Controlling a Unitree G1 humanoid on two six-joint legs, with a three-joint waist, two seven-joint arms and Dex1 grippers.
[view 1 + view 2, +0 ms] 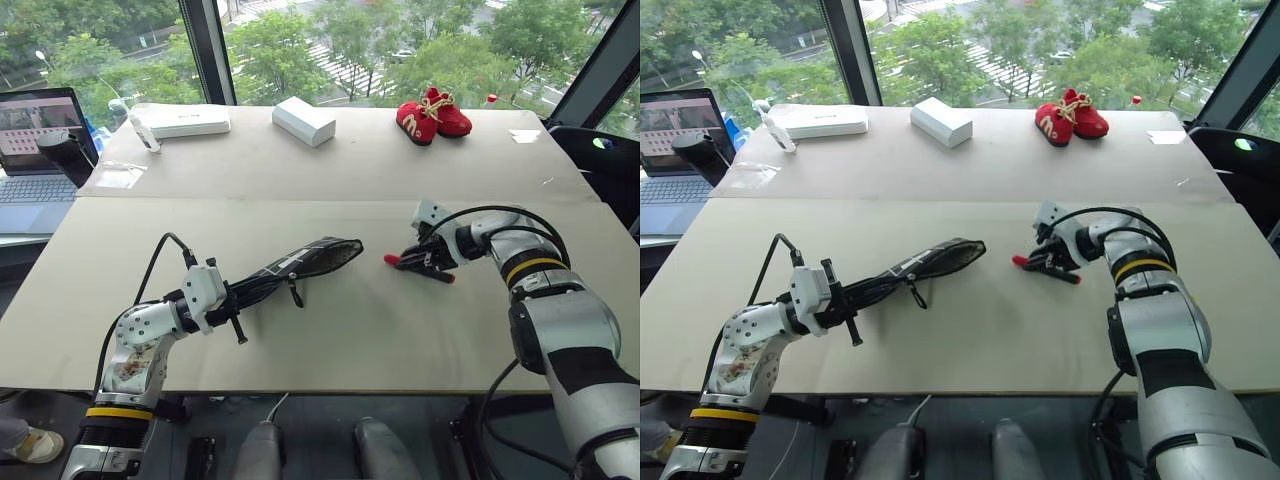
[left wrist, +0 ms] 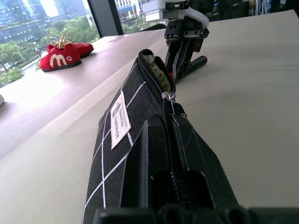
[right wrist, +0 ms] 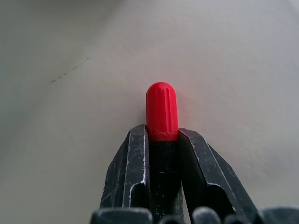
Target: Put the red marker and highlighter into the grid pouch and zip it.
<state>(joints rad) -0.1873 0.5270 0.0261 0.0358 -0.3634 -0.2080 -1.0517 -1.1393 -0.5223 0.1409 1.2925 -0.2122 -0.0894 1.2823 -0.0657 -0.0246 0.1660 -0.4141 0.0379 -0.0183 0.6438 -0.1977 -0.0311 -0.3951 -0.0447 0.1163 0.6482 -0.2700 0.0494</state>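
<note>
The grid pouch [image 1: 290, 265] is held up above the table's middle, black with white lines and a white label [image 2: 120, 120]. My left gripper [image 1: 235, 300] is shut on its near end, over the zipper. Its far end gapes open toward the right arm, and a pale green strip [image 2: 158, 74] shows inside; I cannot tell whether that is the highlighter. My right gripper [image 1: 420, 262] is shut on the red marker [image 3: 161, 112], just right of the pouch's mouth. The marker's red cap [image 1: 392, 259] sticks out past the fingers [image 3: 133, 172], low over the table.
A pair of red shoes [image 1: 432, 115], a white box [image 1: 303, 120] and a flat white device [image 1: 185, 120] sit along the far side. A laptop [image 1: 35, 150] stands off the left edge. Bare tabletop [image 1: 350, 330] lies in front of the pouch.
</note>
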